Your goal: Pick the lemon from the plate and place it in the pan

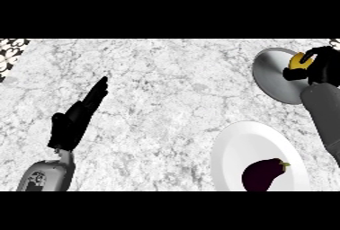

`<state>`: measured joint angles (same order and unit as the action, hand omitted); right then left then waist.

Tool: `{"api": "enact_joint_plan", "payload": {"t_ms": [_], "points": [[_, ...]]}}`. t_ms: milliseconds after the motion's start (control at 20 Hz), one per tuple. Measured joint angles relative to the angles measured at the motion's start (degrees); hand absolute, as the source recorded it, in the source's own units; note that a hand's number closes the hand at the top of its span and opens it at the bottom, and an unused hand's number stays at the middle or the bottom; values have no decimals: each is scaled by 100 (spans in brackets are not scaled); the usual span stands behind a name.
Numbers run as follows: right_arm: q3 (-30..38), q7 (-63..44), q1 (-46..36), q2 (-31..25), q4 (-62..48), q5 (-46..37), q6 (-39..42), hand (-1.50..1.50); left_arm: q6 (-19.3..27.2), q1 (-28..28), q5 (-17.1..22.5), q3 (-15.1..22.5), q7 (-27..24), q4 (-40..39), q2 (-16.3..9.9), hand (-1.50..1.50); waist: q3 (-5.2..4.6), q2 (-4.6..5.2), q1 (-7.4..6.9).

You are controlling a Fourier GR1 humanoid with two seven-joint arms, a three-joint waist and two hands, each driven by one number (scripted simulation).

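Observation:
A yellow lemon shows at the far right, partly hidden inside my right hand, whose fingers curl round it. The hand holds it over the grey round pan at the upper right; whether the lemon touches the pan's bottom I cannot tell. The white plate lies nearer, at the lower right, with a dark purple eggplant on it. My left hand rests at the left, open, fingers straight and pointing up and to the right, away from all objects.
The counter is pale speckled marble. A dark patterned strip shows at the upper left corner. My right forearm passes beside the plate's right rim.

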<state>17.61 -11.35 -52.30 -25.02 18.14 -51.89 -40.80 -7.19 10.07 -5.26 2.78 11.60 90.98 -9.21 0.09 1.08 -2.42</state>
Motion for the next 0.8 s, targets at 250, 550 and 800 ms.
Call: {"api": "enact_joint_plan", "payload": {"t_ms": [250,550,800], "points": [[333,19,-91,-265,-540,309,628,-150,-50,63,18,27,28,37,13,0,14,51,-106],[965,924,-4,-417,-491,995,804,-150,-89,75,36,22,41,64,7,0,32,80,-142],[1696,1832,37,-393,-184,1812,773,-150,-150,56,104,-29,86,108,-36,0,41,78,-132]]}}
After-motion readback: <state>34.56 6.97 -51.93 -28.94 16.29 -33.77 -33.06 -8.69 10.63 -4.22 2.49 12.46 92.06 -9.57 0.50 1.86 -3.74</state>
